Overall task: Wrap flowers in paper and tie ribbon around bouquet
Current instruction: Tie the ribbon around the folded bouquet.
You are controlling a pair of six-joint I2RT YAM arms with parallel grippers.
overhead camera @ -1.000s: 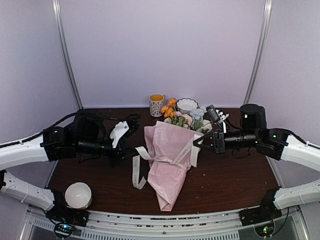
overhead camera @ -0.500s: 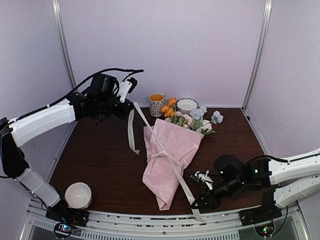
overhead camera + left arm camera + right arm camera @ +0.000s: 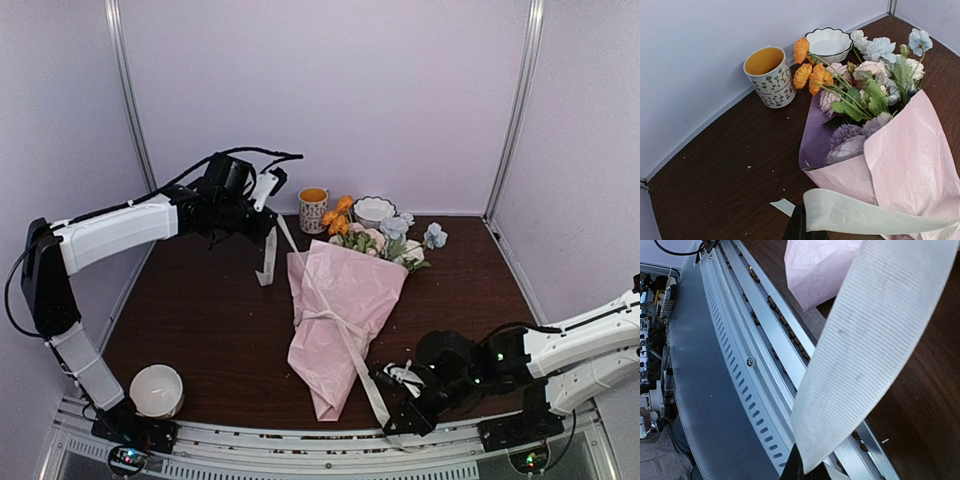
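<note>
My left gripper [image 3: 271, 210] pinches one end of the ribbon [image 3: 345, 345] up near the back, and my right gripper [image 3: 392, 405] pinches the other end by the near edge. The ribbon crosses the waist of the bouquet [image 3: 350, 285], which lies mid-table [image 3: 200, 320].

One bouquet [image 3: 345, 300], one ribbon [image 3: 865, 340], one mug [image 3: 313, 210], two bowls [image 3: 157, 390] [image 3: 374, 210] and two arms [image 3: 120, 225] [image 3: 580, 335] are present.

Pale purple walls [image 3: 330, 100] stand round a dark brown table [image 3: 200, 330], with silver poles [image 3: 134, 110] in the back corners and a grey metal rail [image 3: 300, 437] in front.
</note>
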